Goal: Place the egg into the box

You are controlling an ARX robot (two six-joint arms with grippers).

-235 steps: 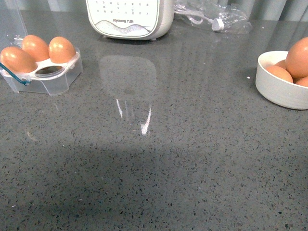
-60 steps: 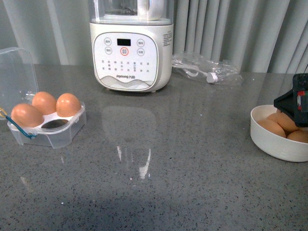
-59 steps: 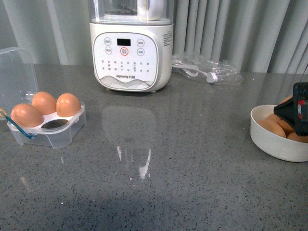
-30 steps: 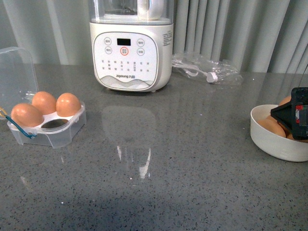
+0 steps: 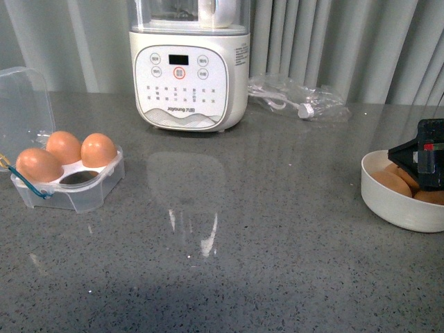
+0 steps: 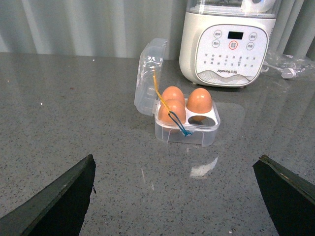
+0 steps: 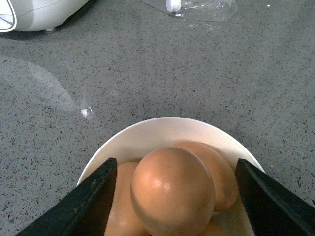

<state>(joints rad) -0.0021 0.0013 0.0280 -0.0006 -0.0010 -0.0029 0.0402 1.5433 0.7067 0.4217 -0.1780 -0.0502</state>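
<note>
The egg (image 7: 172, 189), smooth and orange-brown, lies on top of other eggs in a white bowl (image 7: 162, 123). My right gripper (image 7: 175, 161) hangs open over it, one dark finger on each side, not touching. In the front view this gripper (image 5: 427, 161) covers the bowl's (image 5: 399, 208) far side. The box (image 5: 69, 187) stands at the left with its clear lid up; it holds three eggs and has one empty cell (image 5: 78, 179). My left gripper (image 6: 174, 160) is open above bare countertop, short of the box (image 6: 187, 130).
A white blender-like appliance (image 5: 189, 69) stands at the back centre, with a crumpled clear bag and cable (image 5: 298, 100) to its right. Grey curtains close the back. The grey speckled countertop (image 5: 229, 263) stretches between box and bowl.
The front camera has tilted up since the oldest frame. My right gripper came into view over the bowl, dipped toward the eggs, then rose slightly. The box and its eggs have not moved.
</note>
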